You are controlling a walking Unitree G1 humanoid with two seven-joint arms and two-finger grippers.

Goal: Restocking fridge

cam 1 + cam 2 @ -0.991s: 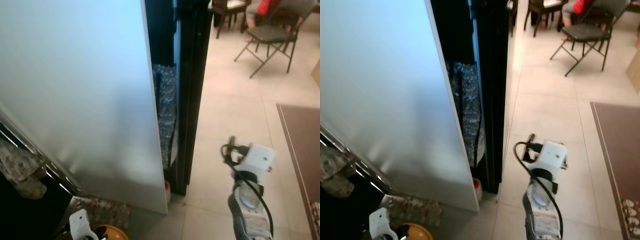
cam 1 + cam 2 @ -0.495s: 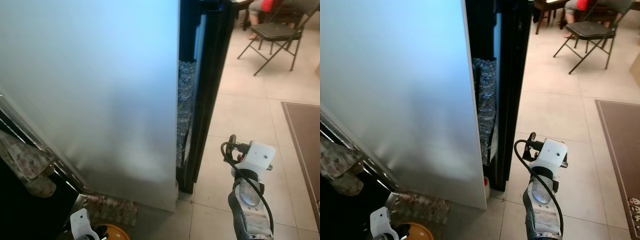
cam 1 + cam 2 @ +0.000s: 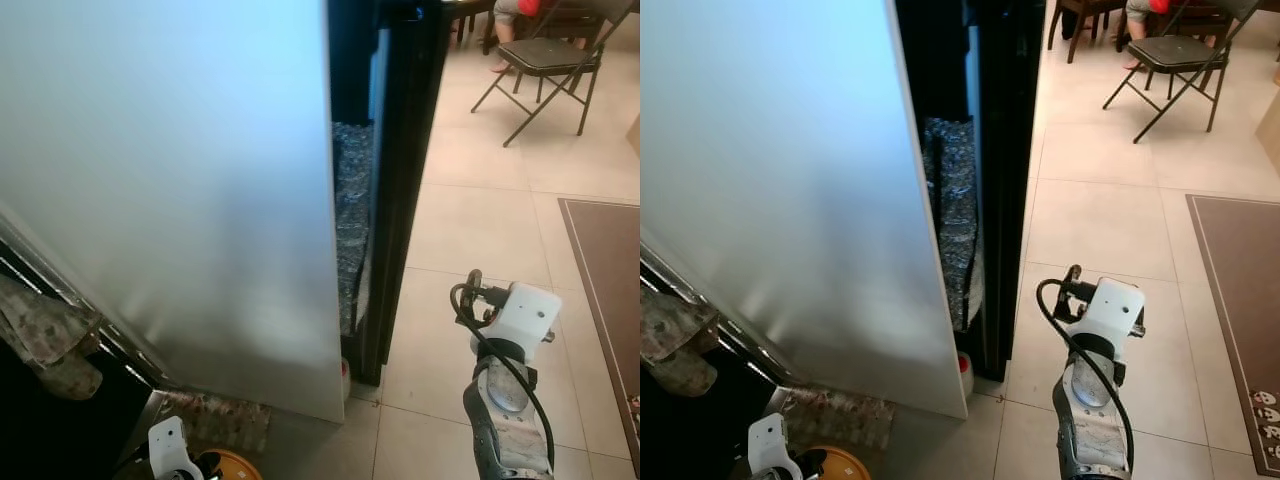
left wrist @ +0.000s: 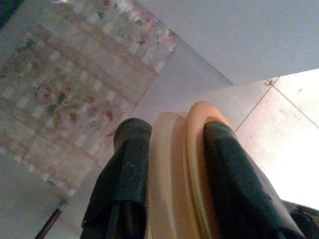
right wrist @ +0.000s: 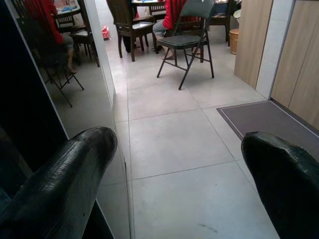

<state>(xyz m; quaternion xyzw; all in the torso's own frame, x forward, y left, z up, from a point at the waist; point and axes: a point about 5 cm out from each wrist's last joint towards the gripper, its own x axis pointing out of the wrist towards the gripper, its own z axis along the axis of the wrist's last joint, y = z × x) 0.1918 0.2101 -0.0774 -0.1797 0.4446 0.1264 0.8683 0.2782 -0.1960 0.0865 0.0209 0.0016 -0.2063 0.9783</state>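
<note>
Left gripper (image 4: 172, 169) clamped on pale orange round plastic lid or container (image 4: 184, 164), low at robot's left. Right gripper (image 5: 184, 169) spread, empty, right of the tall silver fridge door's (image 3: 180, 180) edge. Dark gap beside fridge door (image 3: 355, 150) lies ahead-right of held item.

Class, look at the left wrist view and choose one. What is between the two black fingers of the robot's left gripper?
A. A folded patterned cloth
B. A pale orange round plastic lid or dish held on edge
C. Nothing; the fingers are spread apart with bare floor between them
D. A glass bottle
B: the left gripper is closed with its black fingers on either side of the pale orange round plastic piece, seen edge-on above the tiled floor.
</note>
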